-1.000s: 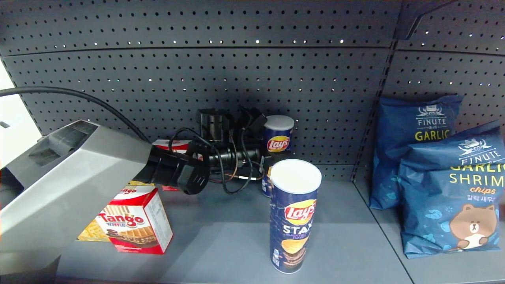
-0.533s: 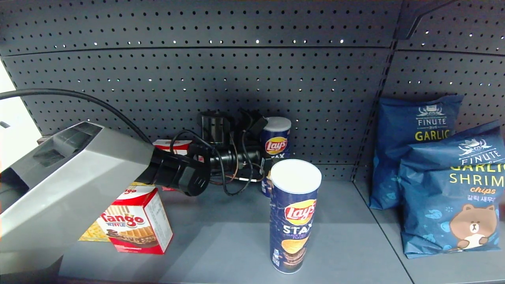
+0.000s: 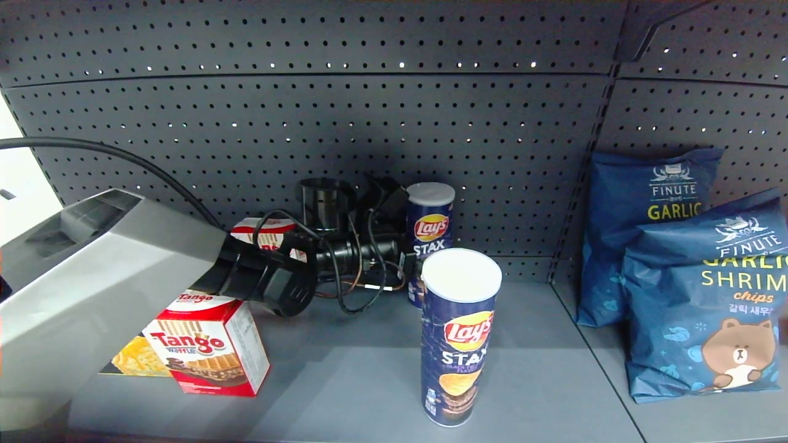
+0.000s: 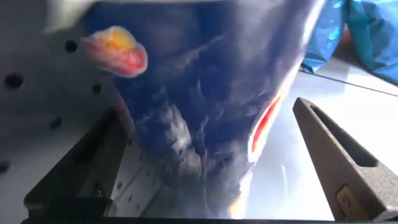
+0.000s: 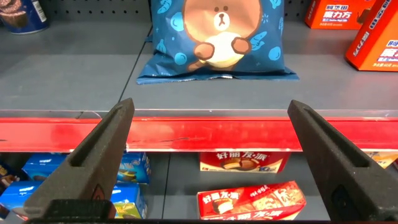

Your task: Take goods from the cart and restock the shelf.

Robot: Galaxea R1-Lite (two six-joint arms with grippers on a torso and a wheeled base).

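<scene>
The thing I'm restocking is a tall round chip can (image 3: 431,221). It is dark blue with a pale flat lid and a red and yellow emblem on its side. It stands upright on the shelf (image 3: 345,375), close to the pegboard back wall.

On this shelf I count two such cans. The second can (image 3: 458,344) has the same look and stands upright well in front of the left hand (image 4: 208,115), a little to its right. I count two blue snack bags: one (image 3: 646,234) leans on the back wall far to the hand's right, and the other (image 3: 702,320), with a bear on it, overlaps it in front. There are two red wafer boxes, one (image 3: 212,344) well in front of the hand and to its left, and one (image 3: 265,229) farther back, partly hidden by my arm. A yellow pack (image 3: 132,359) lies just beside the front box.

The left hand is spread around the rear can, which sits between its fingers. One finger (image 4: 87,168) is right against the can's side, though I cannot tell whether it touches. The other finger (image 4: 336,162) stands clear, with bare shelf showing in the gap.

The right hand (image 5: 210,106) is spread wide and holds nothing. Beyond it a bear-printed blue bag (image 5: 214,37) stands upright on a shelf.
</scene>
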